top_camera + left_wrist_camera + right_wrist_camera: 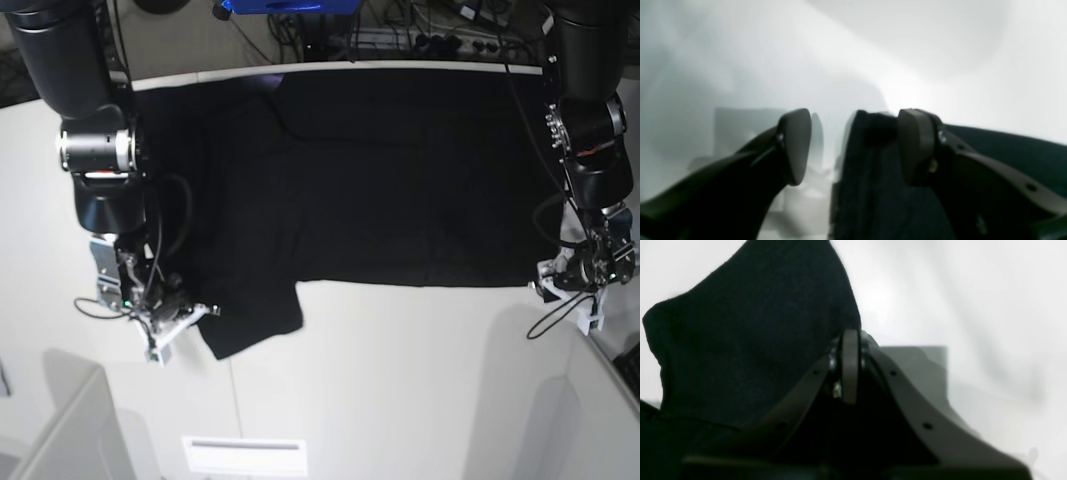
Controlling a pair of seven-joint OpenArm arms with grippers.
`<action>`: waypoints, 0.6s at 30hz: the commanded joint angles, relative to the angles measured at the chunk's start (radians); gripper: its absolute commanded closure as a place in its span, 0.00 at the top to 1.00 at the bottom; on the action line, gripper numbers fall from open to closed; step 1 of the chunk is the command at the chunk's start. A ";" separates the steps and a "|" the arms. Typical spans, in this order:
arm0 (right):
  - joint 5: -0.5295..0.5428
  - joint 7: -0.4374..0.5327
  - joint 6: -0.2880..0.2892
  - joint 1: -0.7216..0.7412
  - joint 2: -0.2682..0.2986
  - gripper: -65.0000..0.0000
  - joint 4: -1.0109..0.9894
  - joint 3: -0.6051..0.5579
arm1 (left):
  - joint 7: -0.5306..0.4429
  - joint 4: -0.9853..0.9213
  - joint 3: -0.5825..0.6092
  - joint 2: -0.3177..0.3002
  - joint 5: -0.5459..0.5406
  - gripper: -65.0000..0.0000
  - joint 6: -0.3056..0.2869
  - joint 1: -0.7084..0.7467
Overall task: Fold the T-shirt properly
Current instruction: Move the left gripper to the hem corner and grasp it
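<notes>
The T-shirt (380, 180) lay spread flat on the white worktop (420, 380), plain black side up, so no print showed at all. It ran across most of the far half of the worktop, with its top edge near the far rim. One sleeve stuck out toward the near side at the base view's lower left, and the long bottom edge ran pretty straight across the middle.

The right pincer (190, 315) sat down at that sleeve, right at the edge of the cloth. In the right wrist view its jaws were pressed tight together (849, 366), and a big flap of black cloth (750, 340) rose just beside them on the left. I honestly couldn't tell whether any fabric was actually pinched between the jaws or just lying against them.

The left pincer (550, 285) was at the opposite corner of the shirt, at the base view's right. From the left wrist view its jaws stood wide apart (853, 146), one finger (796, 143) over bare white worktop, the other finger (915, 143) resting against the black cloth (870, 173). A folded bit of the hem sat between the two fingers, closer to the one on the cloth side, with nothing clamped on it.

Both arms came down from the far corners.
</notes>
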 commanded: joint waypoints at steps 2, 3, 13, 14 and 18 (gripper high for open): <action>-0.020 -0.042 -0.007 0.010 0.005 0.00 -0.001 -0.001 | -0.010 0.012 0.000 -0.026 0.005 0.61 0.001 -0.025; -0.020 -0.042 -0.007 0.010 0.005 0.00 -0.001 -0.001 | -0.012 0.012 0.000 -0.025 0.007 0.61 0.001 -0.026; -0.020 -0.042 -0.007 0.010 0.006 0.00 -0.001 -0.002 | -0.024 0.010 0.001 -0.009 0.007 0.61 0.004 -0.022; -0.020 -0.042 -0.007 0.010 0.006 0.00 -0.001 -0.002 | -0.024 0.010 0.001 -0.009 0.007 0.61 0.004 -0.022; -0.020 -0.042 -0.007 0.010 0.006 0.00 -0.001 0.004 | -0.024 0.009 0.001 -0.008 0.007 0.60 0.004 -0.022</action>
